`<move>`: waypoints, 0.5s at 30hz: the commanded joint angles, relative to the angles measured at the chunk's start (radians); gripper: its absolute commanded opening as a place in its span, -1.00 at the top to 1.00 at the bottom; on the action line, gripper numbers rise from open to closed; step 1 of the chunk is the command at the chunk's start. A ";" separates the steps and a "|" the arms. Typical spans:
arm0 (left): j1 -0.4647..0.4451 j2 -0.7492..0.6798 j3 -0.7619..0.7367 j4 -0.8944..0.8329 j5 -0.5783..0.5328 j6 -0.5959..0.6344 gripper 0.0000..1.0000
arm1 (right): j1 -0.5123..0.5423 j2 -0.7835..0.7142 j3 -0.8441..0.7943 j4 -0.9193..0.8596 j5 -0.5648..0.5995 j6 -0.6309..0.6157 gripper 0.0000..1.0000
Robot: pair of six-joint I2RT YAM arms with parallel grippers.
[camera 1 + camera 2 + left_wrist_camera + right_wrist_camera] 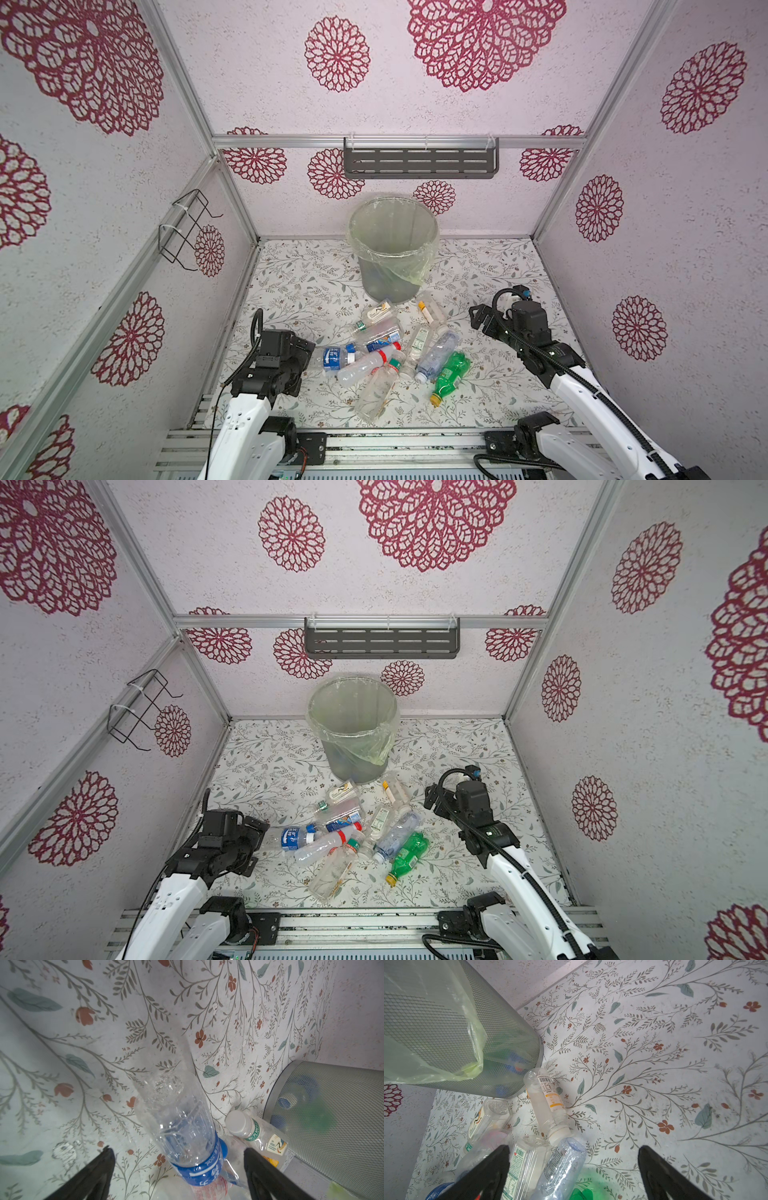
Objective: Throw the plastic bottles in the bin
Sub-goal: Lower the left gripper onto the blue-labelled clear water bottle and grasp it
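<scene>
Both my grippers are released and grasp nothing. On the left gripper (178,1149) the fingers (97,1169) are spread to either side of a blue-labelled bottle (182,1126) lying on the table (498,374), with a gap on each side of it. On the right gripper (574,1147) one finger hangs over the clear bottles at the heap's edge, and its partner hangs over bare table.

The bottles (390,349) lie in a loose heap at the table's middle, between my two arms in both top views. A green bottle (451,372) marks the heap's right edge. A long clear bottle (376,392) reaches nearest the table's front edge. An orange-labelled bottle (548,1101) lies just beside the foot of the bin (386,282).

The bin stands upright behind the heap, near the back wall (291,208), with its bag (425,1059) folded over the rim. Blue and green shapes show through its mesh side in both wrist views.

Bare table runs from the heap to the right wall (665,291) and along both sides of the bin.
</scene>
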 commanded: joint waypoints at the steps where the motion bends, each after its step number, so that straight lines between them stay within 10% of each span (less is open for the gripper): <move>1: -0.030 0.008 -0.039 0.064 0.006 -0.051 -0.98 | -0.004 -0.006 -0.005 0.017 0.032 0.028 -0.98; 15: -0.078 0.085 -0.093 0.194 -0.041 -0.105 -0.98 | -0.004 0.006 -0.003 0.031 0.029 0.051 -0.98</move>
